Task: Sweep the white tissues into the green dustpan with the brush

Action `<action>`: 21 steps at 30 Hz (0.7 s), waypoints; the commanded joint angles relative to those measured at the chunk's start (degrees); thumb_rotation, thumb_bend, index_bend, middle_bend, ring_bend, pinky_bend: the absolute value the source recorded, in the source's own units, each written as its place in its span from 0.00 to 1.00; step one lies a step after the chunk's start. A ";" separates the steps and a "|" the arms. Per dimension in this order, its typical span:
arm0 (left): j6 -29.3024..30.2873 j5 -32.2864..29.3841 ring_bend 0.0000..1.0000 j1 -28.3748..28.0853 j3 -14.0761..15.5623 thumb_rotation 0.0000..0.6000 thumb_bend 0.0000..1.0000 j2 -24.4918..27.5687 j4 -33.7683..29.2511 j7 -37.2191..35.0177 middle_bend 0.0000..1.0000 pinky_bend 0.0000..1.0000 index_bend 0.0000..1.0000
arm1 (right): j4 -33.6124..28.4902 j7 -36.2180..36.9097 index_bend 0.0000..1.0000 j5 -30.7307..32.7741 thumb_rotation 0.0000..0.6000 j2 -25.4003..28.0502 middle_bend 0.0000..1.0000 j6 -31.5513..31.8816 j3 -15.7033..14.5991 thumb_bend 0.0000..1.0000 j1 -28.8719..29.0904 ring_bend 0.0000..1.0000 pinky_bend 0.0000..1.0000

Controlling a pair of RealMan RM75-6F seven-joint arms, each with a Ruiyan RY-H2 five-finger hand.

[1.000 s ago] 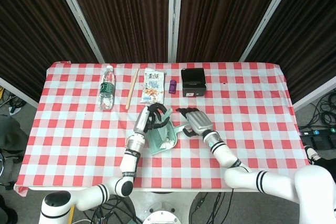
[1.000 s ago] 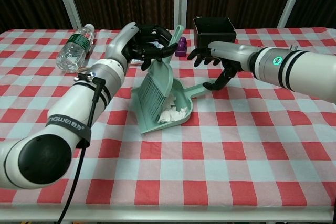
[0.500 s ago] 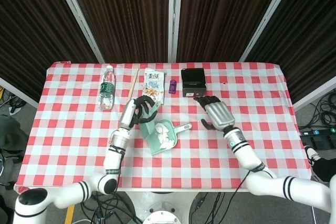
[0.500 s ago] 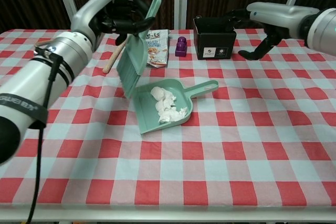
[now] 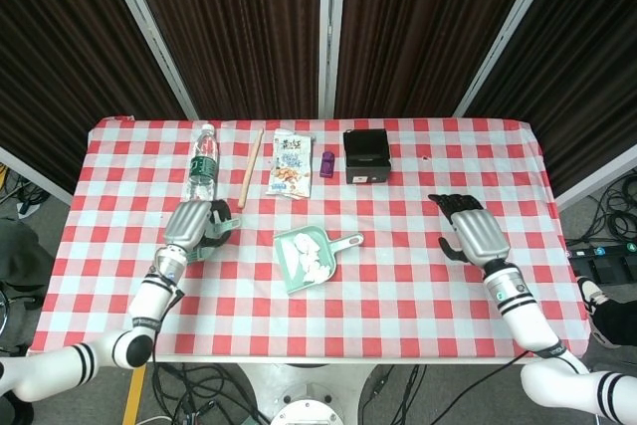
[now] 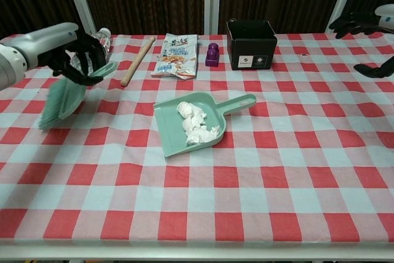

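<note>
The tissues [image 6: 196,122] are seen piled inside the dustpan [image 6: 169,129], which lies flat near the middle of the table [image 6: 258,189] with its handle pointing toward the right side. No loose tissue is seen on the cloth around it, so the sweeping is judged to be done; what is left, at most, is for the brush [image 6: 63,95] to be set down.

The brush is gripped by the left hand [image 6: 83,58], fingers wrapped around its handle, and is held off to the left of the dustpan, well apart from it, bristles hanging down and tilted. The right hand [image 5: 471,230] is held over the right part of the table, well clear of the dustpan, with fingers spread and nothing in them.

The table is covered by a red-and-white checked cloth. Along its far edge are laid a bottle [image 5: 202,166], a wooden stick [image 5: 249,152], a snack bag [image 5: 290,162], a small purple object [image 5: 327,162] and a black box [image 5: 366,155]. Behind the table, dark curtains [image 5: 239,27] with pale upright frames are seen.
</note>
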 commanded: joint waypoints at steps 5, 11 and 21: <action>-0.04 -4.98 0.26 0.49 1.91 1.00 0.43 2.13 -3.47 5.26 0.29 0.49 0.29 | 0.94 4.50 0.10 -1.80 1.00 1.54 0.16 2.76 -0.82 0.33 -4.37 0.10 0.12; 12.62 2.92 0.26 7.39 1.93 1.00 0.41 9.18 -9.45 -0.35 0.29 0.45 0.29 | 0.03 6.76 0.10 -6.12 1.00 6.46 0.18 8.39 -1.65 0.33 -8.85 0.10 0.12; 25.83 8.98 0.19 21.03 10.74 1.00 0.20 24.31 -12.27 3.79 0.28 0.21 0.29 | 0.70 16.48 0.16 -14.95 1.00 13.14 0.16 19.54 -4.25 0.35 -18.45 0.02 0.06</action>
